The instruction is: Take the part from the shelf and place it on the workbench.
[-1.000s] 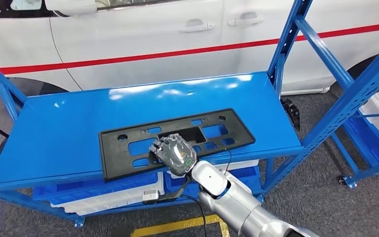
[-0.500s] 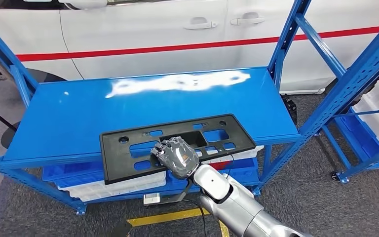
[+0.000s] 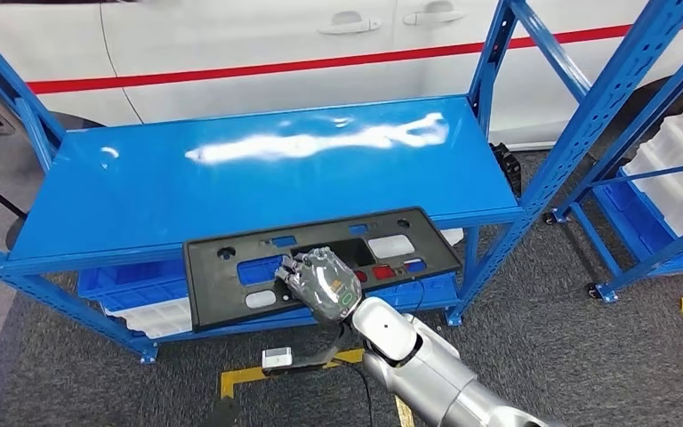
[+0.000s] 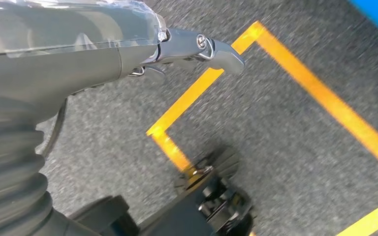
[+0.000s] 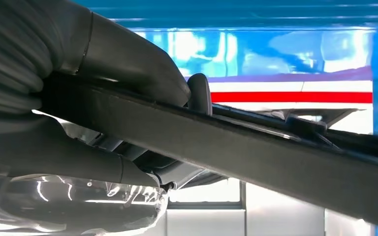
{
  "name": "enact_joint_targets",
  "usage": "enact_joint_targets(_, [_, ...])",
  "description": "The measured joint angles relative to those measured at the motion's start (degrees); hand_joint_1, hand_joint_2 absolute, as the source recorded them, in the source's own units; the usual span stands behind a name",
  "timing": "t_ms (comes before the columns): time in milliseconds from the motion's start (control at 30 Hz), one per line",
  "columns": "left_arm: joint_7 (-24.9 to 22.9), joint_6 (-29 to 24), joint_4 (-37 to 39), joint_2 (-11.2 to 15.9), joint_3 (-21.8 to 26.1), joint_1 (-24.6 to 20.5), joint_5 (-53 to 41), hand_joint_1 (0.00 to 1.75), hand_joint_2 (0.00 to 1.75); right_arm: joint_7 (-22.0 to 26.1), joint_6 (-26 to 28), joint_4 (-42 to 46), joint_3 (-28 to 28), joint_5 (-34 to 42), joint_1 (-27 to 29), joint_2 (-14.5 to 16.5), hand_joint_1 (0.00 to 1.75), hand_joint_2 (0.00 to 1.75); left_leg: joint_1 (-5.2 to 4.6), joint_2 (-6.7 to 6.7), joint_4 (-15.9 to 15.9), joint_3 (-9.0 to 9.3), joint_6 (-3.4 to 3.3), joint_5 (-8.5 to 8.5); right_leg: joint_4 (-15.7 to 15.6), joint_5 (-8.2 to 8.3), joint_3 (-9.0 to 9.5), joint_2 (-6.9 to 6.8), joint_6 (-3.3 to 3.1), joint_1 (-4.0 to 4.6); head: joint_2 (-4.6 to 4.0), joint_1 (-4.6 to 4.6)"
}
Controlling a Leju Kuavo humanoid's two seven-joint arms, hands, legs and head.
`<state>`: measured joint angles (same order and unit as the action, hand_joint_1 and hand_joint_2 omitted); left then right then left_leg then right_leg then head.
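The part (image 3: pixel 231 277) is a long flat black plastic frame with cut-outs. My right hand (image 3: pixel 320 283) grips it at the middle of its near edge and holds it tilted. Most of it hangs past the front edge of the blue shelf (image 3: pixel 258 173), with its far edge still close to that edge. In the right wrist view the part's dark edge (image 5: pixel 256 147) runs across, clamped between the thumb and fingers of my right hand (image 5: pixel 103 64). My left hand (image 4: pixel 197 46) hangs over the grey floor with its fingers extended and holds nothing.
A white car (image 3: pixel 231 44) with a red stripe stands behind the shelf. Blue and white bins (image 3: pixel 142 298) sit on the lower level. A second blue rack (image 3: pixel 640 178) with white bins stands at the right. Yellow tape (image 3: pixel 258 378) marks the grey floor.
The part has slid off the shelf top toward me, still in my right hand. The whole view has shifted as well, with the shelf now farther away.
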<state>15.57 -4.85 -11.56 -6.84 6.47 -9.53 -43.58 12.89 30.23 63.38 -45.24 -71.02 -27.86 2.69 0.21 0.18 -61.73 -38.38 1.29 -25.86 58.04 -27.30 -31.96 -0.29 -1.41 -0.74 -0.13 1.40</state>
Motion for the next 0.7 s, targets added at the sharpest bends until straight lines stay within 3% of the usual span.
enact_joint_targets(67, [-0.01,0.03,0.01,0.00,0.15,0.07,-0.19,0.00,1.75,0.36,0.03,-0.09,0.00,0.99,0.04,0.08,1.75,1.75,0.28,-0.02,-6.88,-1.85,0.66,-5.35,0.02,1.12,-1.17,-0.12,-0.37,0.02,0.00,0.00])
enact_joint_targets(100, [-0.01,0.04,0.01,0.00,0.22,0.07,-0.27,0.00,1.75,0.50,0.02,-0.19,0.00,1.40,0.09,0.10,1.75,1.75,0.40,-0.01,-10.38,-2.49,0.93,-7.03,0.08,1.60,-1.80,-0.17,-0.35,0.05,-0.01,0.01])
enact_joint_targets(133, [-0.02,0.05,0.01,0.00,0.28,0.08,-0.34,0.00,1.75,0.59,0.00,-0.31,0.00,1.77,0.18,0.10,1.75,1.75,0.49,-0.01,-12.62,-2.51,1.13,-7.45,0.18,2.07,-2.45,-0.23,-0.29,0.05,-0.01,0.00])
enact_joint_targets(167, [-0.02,0.06,0.01,0.00,0.33,0.10,-0.40,0.00,1.75,0.64,-0.01,-0.46,0.00,2.10,0.32,0.10,1.75,1.75,0.59,-0.01,-12.91,-1.65,1.25,-6.64,0.32,2.52,-3.12,-0.26,-0.18,0.03,-0.01,0.00])
enact_joint_targets(233, [-0.03,0.08,0.01,-0.01,0.45,0.07,-0.52,0.00,1.75,0.76,0.03,-0.72,0.02,3.00,0.68,0.12,1.75,1.75,0.81,0.00,-7.64,2.72,1.31,-3.58,0.67,3.34,-4.38,-0.25,0.20,-0.05,0.00,0.01])
enact_joint_targets(300, [-0.03,0.13,-0.01,-0.02,0.62,-0.05,-0.69,0.00,1.75,1.25,0.20,-0.83,0.19,4.45,1.10,0.27,1.75,1.75,0.73,-0.15,0.24,7.89,0.86,-2.86,0.91,4.14,-5.33,-0.19,0.82,0.04,0.00,0.02])
enact_joint_targets(333, [-0.02,0.16,-0.01,-0.04,0.70,-0.08,-0.82,0.00,1.75,1.71,0.39,-0.85,0.30,5.41,1.36,0.39,1.75,1.75,0.61,-0.27,2.66,9.25,0.46,-3.08,0.90,4.60,-5.57,-0.17,1.19,0.07,0.00,0.01])
enact_joint_targets(367, [-0.02,0.20,-0.02,-0.06,0.76,-0.07,-0.94,0.00,1.75,2.33,0.62,-0.86,0.42,6.46,1.63,0.54,1.75,1.75,0.42,-0.39,3.81,9.71,0.02,-3.35,0.79,5.11,-5.73,-0.16,1.57,0.09,0.00,0.01])
enact_joint_targets(433, [-0.02,0.34,-0.02,-0.12,0.82,0.00,-1.18,0.00,1.75,3.91,1.02,-0.92,0.61,8.54,2.23,0.73,1.75,1.75,0.42,-0.35,4.13,8.98,-0.94,-2.50,0.65,5.65,-6.00,-0.09,2.33,0.04,0.00,0.00])
enact_joint_targets(467, [-0.02,0.44,-0.02,-0.18,0.84,-0.03,-1.32,0.00,1.75,4.74,1.06,-0.96,0.73,9.49,2.48,0.76,1.75,1.75,0.49,-0.26,4.27,8.53,-1.47,-1.97,1.33,4.67,-6.46,-0.02,2.60,0.04,0.00,0.00])
enact_joint_targets(500, [-0.01,0.55,-0.02,-0.25,0.84,-0.09,-1.46,0.00,1.75,5.45,0.91,-0.99,0.85,10.35,2.70,0.76,1.75,1.75,0.55,-0.17,4.40,7.93,-2.05,-1.34,3.03,2.70,-7.16,0.05,2.79,0.03,0.00,-0.01])
enact_joint_targets(567, [0.01,0.68,-0.02,-0.35,0.85,-0.16,-1.67,0.00,1.75,6.26,0.11,-1.12,1.08,11.82,3.03,0.76,1.75,1.75,0.39,-0.09,4.33,6.47,-2.80,-0.14,9.89,-3.09,-9.32,0.12,2.91,-0.02,0.00,-0.01])
enact_joint_targets(600, [0.02,0.69,-0.02,-0.37,0.86,-0.14,-1.73,0.00,1.75,6.43,-0.41,-1.22,1.20,12.29,3.23,0.75,1.75,1.75,0.21,-0.06,4.24,5.67,-2.97,0.42,13.84,-5.14,-10.24,0.14,2.93,-0.03,0.00,-0.01])
enact_joint_targets(633, [0.05,0.70,-0.02,-0.37,0.86,-0.10,-1.80,0.00,1.75,6.60,-0.84,-1.33,1.33,12.56,3.49,0.74,1.75,1.75,0.05,-0.04,4.14,4.86,-3.04,0.90,16.79,-5.87,-10.63,0.14,2.91,-0.02,0.00,-0.01])
enact_joint_targets(667, [0.12,0.71,-0.02,-0.37,0.87,-0.05,-1.95,0.00,1.75,6.84,-1.11,-1.43,1.44,12.68,3.80,0.73,1.75,1.75,-0.12,-0.04,4.02,4.08,-3.06,1.34,17.94,-5.19,-10.14,0.14,2.79,0.01,0.00,-0.01])
enact_joint_targets(700, [0.20,0.72,-0.02,-0.38,0.87,-0.01,-2.11,0.00,1.75,7.13,-1.27,-1.49,1.50,12.68,4.11,0.73,1.75,1.75,-0.29,-0.04,3.90,3.36,-3.05,1.73,16.96,-3.51,-8.65,0.15,2.55,0.07,0.00,-0.01])
